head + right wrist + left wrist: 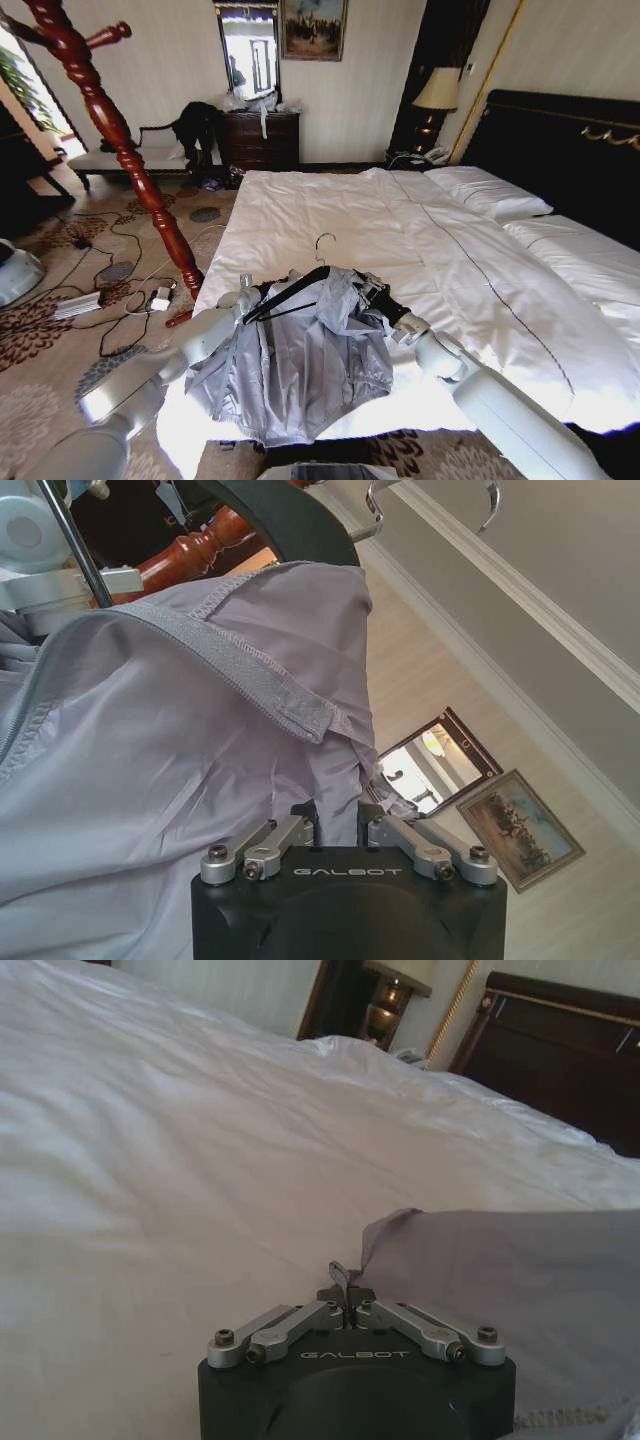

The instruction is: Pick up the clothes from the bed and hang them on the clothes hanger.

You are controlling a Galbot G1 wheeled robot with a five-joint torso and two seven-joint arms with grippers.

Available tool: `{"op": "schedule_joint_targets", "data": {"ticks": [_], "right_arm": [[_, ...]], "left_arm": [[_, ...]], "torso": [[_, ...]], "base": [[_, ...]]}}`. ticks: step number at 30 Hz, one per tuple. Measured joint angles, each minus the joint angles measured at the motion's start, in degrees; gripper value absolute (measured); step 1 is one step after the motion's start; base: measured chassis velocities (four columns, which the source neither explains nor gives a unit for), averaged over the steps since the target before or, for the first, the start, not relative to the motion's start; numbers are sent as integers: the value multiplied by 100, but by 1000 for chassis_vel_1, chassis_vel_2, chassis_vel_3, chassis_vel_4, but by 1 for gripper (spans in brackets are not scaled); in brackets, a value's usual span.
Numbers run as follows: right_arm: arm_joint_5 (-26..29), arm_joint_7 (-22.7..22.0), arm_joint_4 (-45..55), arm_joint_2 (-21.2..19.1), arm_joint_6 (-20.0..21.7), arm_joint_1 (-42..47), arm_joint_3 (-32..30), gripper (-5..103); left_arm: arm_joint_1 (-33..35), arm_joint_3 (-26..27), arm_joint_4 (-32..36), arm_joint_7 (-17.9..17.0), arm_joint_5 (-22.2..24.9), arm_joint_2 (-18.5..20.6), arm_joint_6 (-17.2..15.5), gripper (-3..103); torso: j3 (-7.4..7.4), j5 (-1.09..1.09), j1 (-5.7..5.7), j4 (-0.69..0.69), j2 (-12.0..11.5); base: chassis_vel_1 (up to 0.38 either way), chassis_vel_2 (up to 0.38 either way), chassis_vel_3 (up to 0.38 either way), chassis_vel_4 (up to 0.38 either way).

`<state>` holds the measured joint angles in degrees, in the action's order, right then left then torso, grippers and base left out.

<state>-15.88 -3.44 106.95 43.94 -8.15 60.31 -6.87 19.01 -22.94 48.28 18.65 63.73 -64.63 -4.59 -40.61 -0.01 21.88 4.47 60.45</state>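
The light grey clothes (300,365) lie spread at the near edge of the bed (330,215), with the collar end lifted. The black clothes hanger (290,285) tilts above them, its silver hook (325,245) pointing up. One arm of the hanger (290,520) sits under the jacket's shoulder (250,610). My left gripper (250,295) is at the hanger's left end, and its fingers (346,1298) are shut on a thin edge of the jacket. My right gripper (372,290) is at the jacket's right shoulder, shut on a fold of the grey cloth (340,815).
A red turned-wood post (120,140) leans up from the floor left of the bed. Cables and a power strip (80,300) litter the carpet there. A bench with a black garment (195,125), a dresser (262,140) and a lamp (437,90) stand by the far wall. Pillows (490,190) lie against the dark headboard (560,140).
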Motion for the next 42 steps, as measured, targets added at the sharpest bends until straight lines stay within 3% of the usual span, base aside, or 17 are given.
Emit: {"op": "schedule_joint_targets", "data": {"ticks": [11, 15, 16, 20, 26, 30, 35, 42], "right_arm": [[-65, -29, -190, -6, -72, -81, -23, 19], [-42, -91, -301, 9, -51, -152, -13, 19], [-42, -91, -301, 9, -51, -152, -13, 19], [48, -100, -356, -8, 80, -270, 25, 19], [274, -100, -361, -68, 320, -514, 157, 19], [742, -165, -387, -170, 664, -958, 420, 19], [1150, -297, -436, -269, 936, -1191, 561, 19], [1089, -320, -538, -327, 1003, -1247, 636, 19]], "left_arm": [[809, 811, 1705, -648, 569, 781, -29, 1], [1193, 1299, 2721, -901, 837, 1327, -66, 1], [1193, 1299, 2721, -901, 837, 1327, -66, 1], [1546, 1910, 3775, -1160, 1128, 1892, -148, 1], [1780, 2333, 4603, -1371, 1386, 2307, -184, 1], [2019, 2738, 5400, -1494, 1513, 2721, -185, 1], [2239, 3036, 6029, -1593, 1547, 2967, -162, 1], [2396, 3188, 6582, -1718, 1517, 3126, -154, 1]], "torso": [[0, -1, 0, 0, 0], [0, 0, 0, -1, 0], [0, 0, 0, -1, 0], [0, 0, -1, 0, 1], [1, 0, -1, 0, 1], [0, 1, -1, -2, 0], [0, 0, -1, -1, 1], [0, 1, -1, 1, 1]], "base": [[0, 0, 0, 0], [0, 0, 0, 0], [0, 0, 0, 0], [0, 0, 0, 0], [0, 0, 0, 0], [0, 0, 0, 0], [0, 0, 0, 0], [0, 0, 0, 0]]}}
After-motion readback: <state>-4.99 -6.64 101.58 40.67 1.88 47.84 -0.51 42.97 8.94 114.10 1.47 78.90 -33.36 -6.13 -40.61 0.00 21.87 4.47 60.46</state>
